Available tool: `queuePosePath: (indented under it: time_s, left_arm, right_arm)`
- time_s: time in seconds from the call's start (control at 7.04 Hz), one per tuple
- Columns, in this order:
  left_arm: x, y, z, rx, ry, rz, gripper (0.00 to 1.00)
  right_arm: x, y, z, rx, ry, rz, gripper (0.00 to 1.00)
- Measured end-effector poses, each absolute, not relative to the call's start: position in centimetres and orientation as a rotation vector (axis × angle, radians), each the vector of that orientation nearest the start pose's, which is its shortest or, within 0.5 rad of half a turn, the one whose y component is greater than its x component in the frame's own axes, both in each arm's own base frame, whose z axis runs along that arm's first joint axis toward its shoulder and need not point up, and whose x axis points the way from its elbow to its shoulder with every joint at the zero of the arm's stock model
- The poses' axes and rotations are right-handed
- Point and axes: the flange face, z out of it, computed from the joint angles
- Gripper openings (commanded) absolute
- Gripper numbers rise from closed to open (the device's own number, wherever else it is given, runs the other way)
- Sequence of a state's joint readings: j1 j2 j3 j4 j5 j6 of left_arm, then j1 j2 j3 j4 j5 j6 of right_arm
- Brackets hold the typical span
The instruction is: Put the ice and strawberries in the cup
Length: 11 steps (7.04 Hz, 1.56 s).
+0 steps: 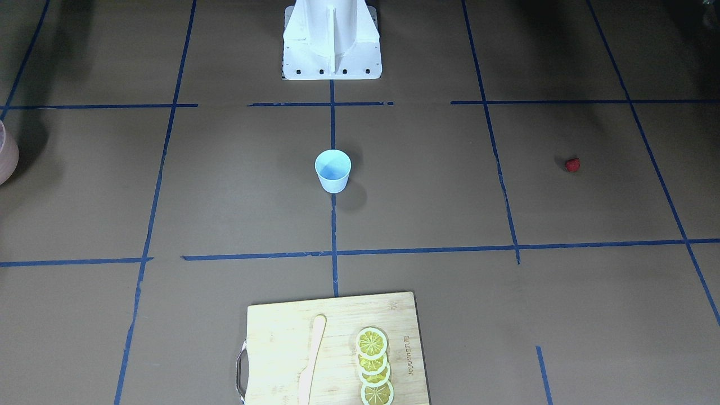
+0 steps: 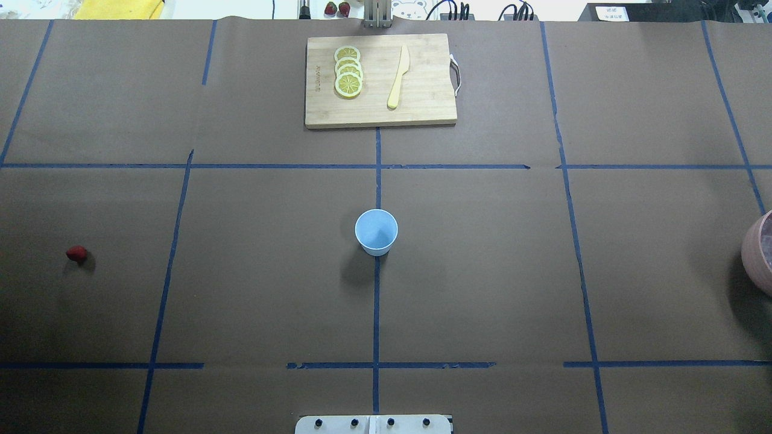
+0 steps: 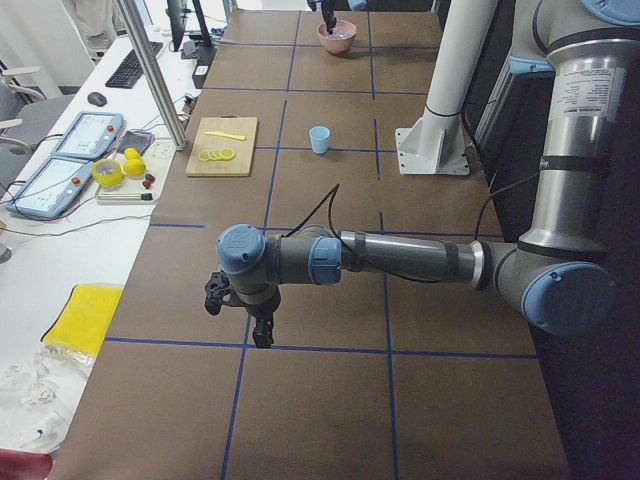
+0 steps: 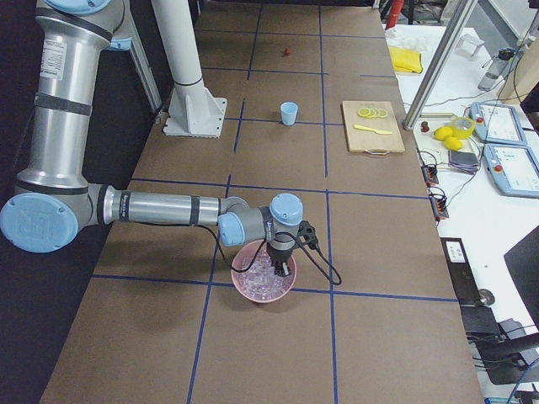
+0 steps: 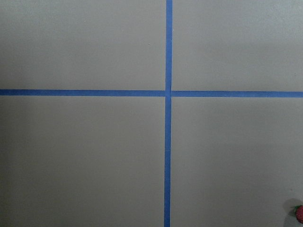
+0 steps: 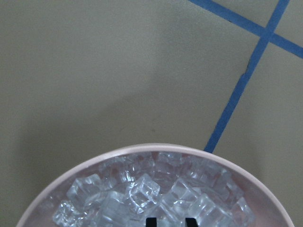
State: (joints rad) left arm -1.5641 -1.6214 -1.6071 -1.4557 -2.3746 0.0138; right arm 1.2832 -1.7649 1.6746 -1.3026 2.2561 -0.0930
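The light-blue cup [image 2: 376, 232] stands upright in the middle of the table and looks empty; it also shows in the front view [image 1: 333, 171]. One small red strawberry [image 2: 76, 254] lies far out on the robot's left side, and it peeks into the bottom right corner of the left wrist view [image 5: 299, 213]. My left gripper [image 3: 262, 335] points down over the table near it; I cannot tell whether it is open or shut. The ice [image 6: 142, 194] fills a pink bowl [image 4: 263, 293] at the far right. My right gripper [image 6: 170, 221] hangs just above the ice with its fingertips [image 6: 150, 221] apart.
A wooden cutting board [image 2: 380, 111] at the far side holds several lemon slices [image 2: 348, 72] and a wooden knife [image 2: 398, 78]. The robot's white base [image 1: 332, 50] stands at the near edge. Blue tape lines cross the brown table.
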Motion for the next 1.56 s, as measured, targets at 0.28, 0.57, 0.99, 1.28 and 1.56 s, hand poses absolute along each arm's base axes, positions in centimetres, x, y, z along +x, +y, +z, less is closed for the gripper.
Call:
queuePosePath:
  time_s: [0.28, 0.57, 0.99, 1.28, 1.56]
  left_arm:
    - [-5.8, -51.0, 62.5, -0.023, 0.804, 0.008, 1.00]
    - [-5.8, -51.0, 62.5, -0.023, 0.804, 0.008, 1.00]
    - [-5.9, -50.5, 63.1, -0.034, 0.804, 0.003, 1.00]
    - [-5.9, -50.2, 63.3, -0.038, 0.804, 0.001, 1.00]
    - [-5.9, -50.2, 63.1, -0.034, 0.804, 0.003, 1.00]
  right_arm:
    - [-4.4, -42.8, 66.8, 0.117, -0.707, -0.408, 0.03]
    - [-3.9, -43.3, 64.5, 0.136, -0.713, -0.390, 0.03]
    - [-3.8, -45.6, 52.7, 0.093, -0.713, -0.308, 0.03]
    - [-6.0, -47.6, 43.4, 0.072, -0.733, -0.190, 0.03]
    - [-13.8, -49.0, 35.0, 0.042, -0.773, -0.125, 0.03]
